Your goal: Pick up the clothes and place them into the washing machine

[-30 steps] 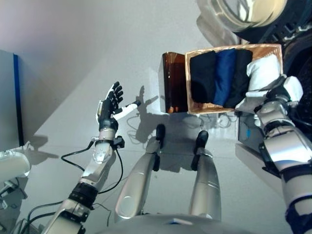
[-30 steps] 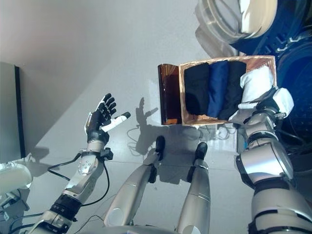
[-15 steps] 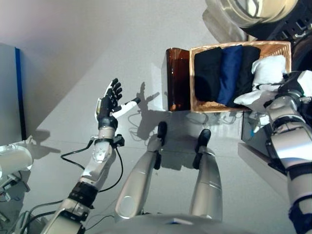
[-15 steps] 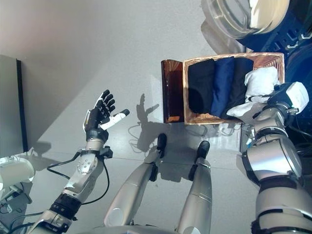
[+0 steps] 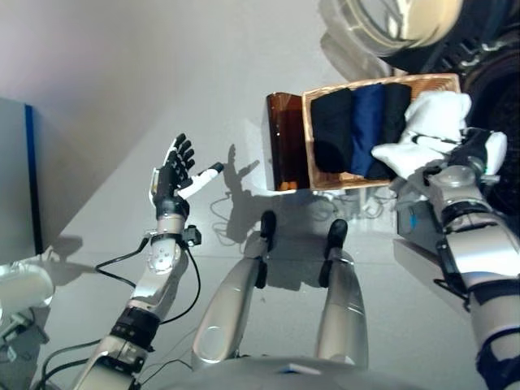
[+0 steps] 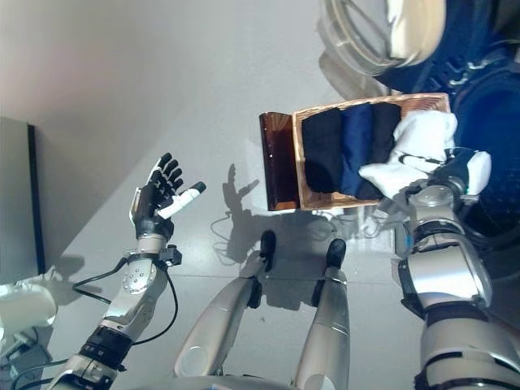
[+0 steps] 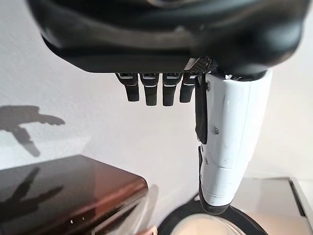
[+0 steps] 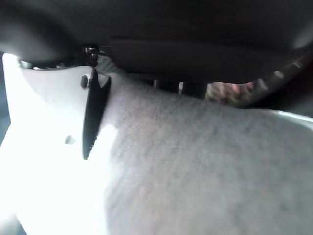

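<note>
A wicker basket [image 5: 308,140] stands on the floor ahead, holding folded clothes: a black one [image 5: 331,134], a blue one [image 5: 367,122] and another black one [image 5: 395,110]. At the basket's right end my right hand [image 5: 473,151] is shut on a white cloth [image 5: 435,122], which hangs lifted and drapes over the dark clothes. The right wrist view is filled by that white cloth [image 8: 195,171] under the thumb [image 8: 44,122]. My left hand [image 5: 172,172] is raised at the left, open and holding nothing. The washing machine's round door [image 5: 390,24] stands open at the top right.
A brown translucent box [image 5: 284,142] stands against the basket's left side. The washer's dark blue front [image 6: 487,122] lies right of the basket. A grey cabinet with a blue edge [image 5: 16,179] stands at the far left, and a white object [image 5: 16,284] lies below it.
My right hand has raised the white cloth out of the basket's right end, so it now spreads over the dark clothes. The camera shifted slightly. The left hand stayed raised.
</note>
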Robot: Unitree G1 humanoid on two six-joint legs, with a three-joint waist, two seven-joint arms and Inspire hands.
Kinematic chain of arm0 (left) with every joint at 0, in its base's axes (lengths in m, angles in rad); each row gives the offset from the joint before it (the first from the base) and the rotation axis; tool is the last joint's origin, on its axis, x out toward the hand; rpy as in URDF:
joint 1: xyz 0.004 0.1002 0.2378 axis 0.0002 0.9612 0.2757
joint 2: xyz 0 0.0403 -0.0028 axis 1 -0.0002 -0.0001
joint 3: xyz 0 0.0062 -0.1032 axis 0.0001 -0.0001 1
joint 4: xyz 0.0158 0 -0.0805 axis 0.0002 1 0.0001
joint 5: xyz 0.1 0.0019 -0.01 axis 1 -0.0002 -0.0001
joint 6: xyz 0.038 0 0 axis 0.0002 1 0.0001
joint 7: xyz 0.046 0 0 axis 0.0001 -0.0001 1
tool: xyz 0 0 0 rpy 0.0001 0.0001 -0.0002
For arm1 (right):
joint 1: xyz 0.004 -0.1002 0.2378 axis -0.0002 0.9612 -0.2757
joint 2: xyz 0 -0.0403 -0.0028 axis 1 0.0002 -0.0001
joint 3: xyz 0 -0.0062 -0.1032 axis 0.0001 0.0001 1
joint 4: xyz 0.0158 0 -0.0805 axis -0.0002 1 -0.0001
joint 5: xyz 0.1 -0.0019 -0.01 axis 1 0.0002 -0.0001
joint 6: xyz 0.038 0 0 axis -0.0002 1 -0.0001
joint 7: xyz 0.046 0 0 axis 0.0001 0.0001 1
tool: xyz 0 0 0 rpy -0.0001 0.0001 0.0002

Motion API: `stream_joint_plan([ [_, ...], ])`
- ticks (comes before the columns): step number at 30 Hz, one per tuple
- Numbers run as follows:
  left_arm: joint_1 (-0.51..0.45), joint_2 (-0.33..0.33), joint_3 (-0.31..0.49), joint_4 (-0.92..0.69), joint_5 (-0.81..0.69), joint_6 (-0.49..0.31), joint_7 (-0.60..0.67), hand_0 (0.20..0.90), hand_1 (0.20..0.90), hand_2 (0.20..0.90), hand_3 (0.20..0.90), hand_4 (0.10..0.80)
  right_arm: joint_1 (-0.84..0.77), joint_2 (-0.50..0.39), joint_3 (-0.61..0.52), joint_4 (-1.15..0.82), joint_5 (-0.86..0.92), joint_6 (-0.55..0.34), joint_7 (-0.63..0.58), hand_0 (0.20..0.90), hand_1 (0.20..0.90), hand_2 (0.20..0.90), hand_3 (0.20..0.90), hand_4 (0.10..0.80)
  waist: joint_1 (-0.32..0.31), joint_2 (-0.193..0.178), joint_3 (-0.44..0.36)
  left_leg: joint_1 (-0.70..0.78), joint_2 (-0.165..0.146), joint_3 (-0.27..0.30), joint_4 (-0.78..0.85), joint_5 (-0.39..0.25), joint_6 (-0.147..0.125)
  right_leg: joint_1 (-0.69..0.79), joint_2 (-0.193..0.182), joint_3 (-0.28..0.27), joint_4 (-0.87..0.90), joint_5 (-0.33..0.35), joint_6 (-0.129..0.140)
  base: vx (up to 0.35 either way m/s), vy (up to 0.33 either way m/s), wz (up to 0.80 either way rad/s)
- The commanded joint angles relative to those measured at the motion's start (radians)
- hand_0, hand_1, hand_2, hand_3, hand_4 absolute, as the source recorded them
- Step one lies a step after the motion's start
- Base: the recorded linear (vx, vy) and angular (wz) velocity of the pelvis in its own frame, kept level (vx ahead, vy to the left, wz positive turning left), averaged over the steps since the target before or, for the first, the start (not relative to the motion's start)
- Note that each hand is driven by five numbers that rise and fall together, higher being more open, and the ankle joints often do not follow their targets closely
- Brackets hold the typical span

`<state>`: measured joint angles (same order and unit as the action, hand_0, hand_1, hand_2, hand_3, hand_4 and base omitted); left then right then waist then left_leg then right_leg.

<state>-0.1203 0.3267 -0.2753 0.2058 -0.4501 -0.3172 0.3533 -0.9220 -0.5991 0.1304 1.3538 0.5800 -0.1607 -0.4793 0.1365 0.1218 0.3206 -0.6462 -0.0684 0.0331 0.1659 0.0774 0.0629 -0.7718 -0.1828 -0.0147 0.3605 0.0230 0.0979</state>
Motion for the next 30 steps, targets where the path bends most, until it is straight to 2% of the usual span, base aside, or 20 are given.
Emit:
stream_joint_plan([
  [1, 0.005, 0.016, 0.087, -0.093, -0.017, -0.113, 0.003, 0.900, 0.900, 0.900, 0.900, 0.800, -0.021, -0.021, 0.000, -0.048, 0.188, -0.136, -0.010, 0.200, 0.200, 0.200, 0.200, 0.300, -0.007, 0.020, -0.014, -0.025, -0.002, -0.034, 0.020, -0.067, -0.057, 0.062, 0.017, -0.037, -0.032, -0.023, -0.034, -0.002, 0.002, -0.23],
  [2, 0.002, -0.001, 0.099, -0.092, -0.025, -0.118, 0.001, 0.900, 0.900, 0.900, 0.900, 0.800, 0.032, 0.044, -0.081, -0.117, 0.350, -0.203, 0.034, 0.200, 0.200, 0.200, 0.200, 0.300, -0.015, 0.028, -0.013, -0.024, -0.002, -0.033, 0.022, -0.071, -0.054, 0.063, 0.017, -0.031, -0.037, -0.021, -0.033, 0.002, -0.003, -0.17],
  [4, -0.003, -0.020, 0.095, -0.079, -0.032, -0.120, -0.004, 0.900, 0.900, 0.900, 0.900, 0.800, 0.105, 0.150, -0.170, -0.213, 0.539, -0.281, 0.102, 0.200, 0.200, 0.200, 0.200, 0.300, -0.022, 0.032, -0.015, -0.024, -0.003, -0.034, 0.027, -0.075, -0.052, 0.063, 0.019, -0.028, -0.035, -0.025, -0.034, 0.004, -0.005, -0.11],
  [5, -0.001, -0.016, 0.093, -0.077, -0.033, -0.121, -0.005, 0.900, 0.900, 0.900, 0.900, 0.800, 0.114, 0.154, -0.172, -0.217, 0.546, -0.284, 0.108, 0.200, 0.200, 0.200, 0.200, 0.300, -0.021, 0.028, -0.017, -0.024, -0.003, -0.034, 0.028, -0.076, -0.052, 0.064, 0.018, -0.028, -0.035, -0.025, -0.034, 0.018, 0.007, -0.06],
  [6, -0.008, -0.044, 0.081, -0.055, -0.057, -0.117, -0.018, 0.900, 0.900, 0.900, 0.900, 0.800, 0.156, 0.246, -0.245, -0.254, 0.701, -0.333, 0.175, 0.200, 0.200, 0.200, 0.200, 0.300, -0.026, 0.035, -0.023, -0.024, -0.006, -0.034, 0.034, -0.081, -0.050, 0.065, 0.018, -0.023, -0.032, -0.031, -0.035, 0.016, 0.010, -0.04],
  [8, -0.005, -0.070, 0.076, -0.040, -0.077, -0.123, -0.027, 0.900, 0.900, 0.900, 0.900, 0.800, 0.205, 0.331, -0.275, -0.306, 0.803, -0.362, 0.249, 0.200, 0.200, 0.200, 0.200, 0.300, -0.030, 0.041, -0.025, -0.025, -0.007, -0.031, 0.040, -0.085, -0.047, 0.063, 0.019, -0.019, -0.029, -0.034, -0.037, 0.008, 0.015, -0.07],
  [9, -0.005, -0.070, 0.076, -0.040, -0.077, -0.123, -0.027, 0.900, 0.900, 0.900, 0.900, 0.800, 0.205, 0.331, -0.275, -0.306, 0.803, -0.362, 0.249, 0.200, 0.200, 0.200, 0.200, 0.300, -0.030, 0.041, -0.025, -0.025, -0.007, -0.031, 0.040, -0.085, -0.047, 0.063, 0.019, -0.019, -0.029, -0.034, -0.037, 0.006, 0.011, -0.10],
  [10, -0.002, -0.090, 0.072, -0.022, -0.097, -0.128, -0.038, 0.900, 0.900, 0.900, 0.900, 0.800, 0.230, 0.383, -0.305, -0.317, 0.881, -0.390, 0.290, 0.200, 0.200, 0.200, 0.200, 0.300, -0.032, 0.047, -0.031, -0.029, -0.007, -0.028, 0.048, -0.088, -0.045, 0.062, 0.020, -0.015, -0.027, -0.037, -0.039, 0.112, -0.005, -0.06],
  [11, -0.004, -0.098, 0.073, -0.013, -0.110, -0.132, -0.039, 0.900, 0.900, 0.900, 0.900, 0.800, 0.229, 0.398, -0.309, -0.321, 0.900, -0.412, 0.295, 0.200, 0.200, 0.200, 0.200, 0.300, -0.030, 0.051, -0.039, -0.021, -0.010, -0.038, 0.051, -0.114, -0.048, 0.069, 0.021, -0.004, -0.024, -0.062, -0.034, 0.008, 0.000, -0.06],
  [12, -0.004, -0.097, 0.072, -0.011, -0.112, -0.134, -0.040, 0.900, 0.900, 0.900, 0.900, 0.800, 0.232, 0.400, -0.307, -0.324, 0.902, -0.415, 0.296, 0.200, 0.200, 0.200, 0.200, 0.300, -0.031, 0.052, -0.031, -0.031, -0.008, -0.027, 0.055, -0.093, -0.045, 0.061, 0.019, -0.013, -0.023, -0.041, -0.039, 0.097, 0.000, -0.02],
  [13, -0.002, -0.106, 0.070, -0.015, -0.123, -0.141, -0.042, 0.900, 0.900, 0.900, 0.900, 0.800, 0.227, 0.420, -0.312, -0.336, 0.918, -0.433, 0.305, 0.200, 0.200, 0.200, 0.200, 0.300, -0.028, 0.062, -0.038, -0.025, -0.012, -0.037, 0.061, -0.116, -0.047, 0.066, 0.022, -0.001, -0.020, -0.062, -0.036, -0.115, 0.012, -0.03],
  [15, 0.004, -0.104, 0.065, -0.027, -0.123, -0.146, -0.047, 0.900, 0.900, 0.900, 0.900, 0.800, 0.218, 0.432, -0.319, -0.345, 0.931, -0.455, 0.312, 0.200, 0.200, 0.200, 0.200, 0.300, -0.026, 0.074, -0.029, -0.046, -0.010, -0.025, 0.081, -0.098, -0.043, 0.051, 0.022, -0.005, -0.012, -0.045, -0.043, -0.011, 0.004, -0.02],
  [17, 0.010, -0.097, 0.061, -0.044, -0.121, -0.150, -0.046, 0.900, 0.900, 0.900, 0.900, 0.800, 0.199, 0.437, -0.316, -0.356, 0.934, -0.474, 0.308, 0.200, 0.200, 0.200, 0.200, 0.300, -0.020, 0.079, -0.034, -0.051, -0.013, -0.037, 0.113, -0.136, -0.040, 0.047, 0.029, 0.008, 0.023, -0.083, -0.041, 0.074, -0.007, 0.02],
  [19, 0.007, -0.092, 0.058, -0.046, -0.111, -0.148, -0.042, 0.900, 0.900, 0.900, 0.900, 0.800, 0.189, 0.431, -0.310, -0.353, 0.926, -0.477, 0.307, 0.200, 0.200, 0.200, 0.200, 0.300, -0.019, 0.079, -0.030, -0.068, -0.014, -0.036, 0.151, -0.151, -0.036, 0.035, 0.031, 0.015, 0.048, -0.091, -0.045, -0.028, -0.008, 0.05],
  [23, 0.000, -0.076, 0.060, -0.054, -0.082, -0.143, -0.026, 0.900, 0.900, 0.900, 0.900, 0.800, 0.166, 0.418, -0.289, -0.388, 0.919, -0.501, 0.317, 0.200, 0.200, 0.200, 0.200, 0.300, -0.025, 0.078, -0.019, -0.140, -0.015, -0.036, 0.306, -0.212, -0.031, -0.024, 0.040, 0.022, 0.187, -0.148, -0.060, -0.031, -0.026, 0.01],
  [26, 0.005, -0.070, 0.066, -0.057, -0.074, -0.139, -0.024, 0.900, 0.900, 0.900, 0.900, 0.800, 0.152, 0.406, -0.291, -0.389, 0.919, -0.510, 0.313, 0.200, 0.200, 0.200, 0.200, 0.300, -0.030, 0.077, -0.018, -0.158, -0.015, -0.037, 0.359, -0.237, -0.028, -0.038, 0.041, 0.025, 0.238, -0.169, -0.067, -0.005, -0.012, 0.03],
  [30, 0.020, -0.056, 0.077, -0.063, -0.073, -0.140, -0.030, 0.900, 0.900, 0.900, 0.900, 0.800, 0.082, 0.347, -0.313, -0.367, 0.898, -0.528, 0.280, 0.200, 0.200, 0.200, 0.200, 0.300, -0.024, 0.082, -0.022, -0.176, -0.012, -0.038, 0.397, -0.261, -0.027, -0.052, 0.039, 0.017, 0.274, -0.192, -0.071, 0.004, -0.038, 0.02],
])
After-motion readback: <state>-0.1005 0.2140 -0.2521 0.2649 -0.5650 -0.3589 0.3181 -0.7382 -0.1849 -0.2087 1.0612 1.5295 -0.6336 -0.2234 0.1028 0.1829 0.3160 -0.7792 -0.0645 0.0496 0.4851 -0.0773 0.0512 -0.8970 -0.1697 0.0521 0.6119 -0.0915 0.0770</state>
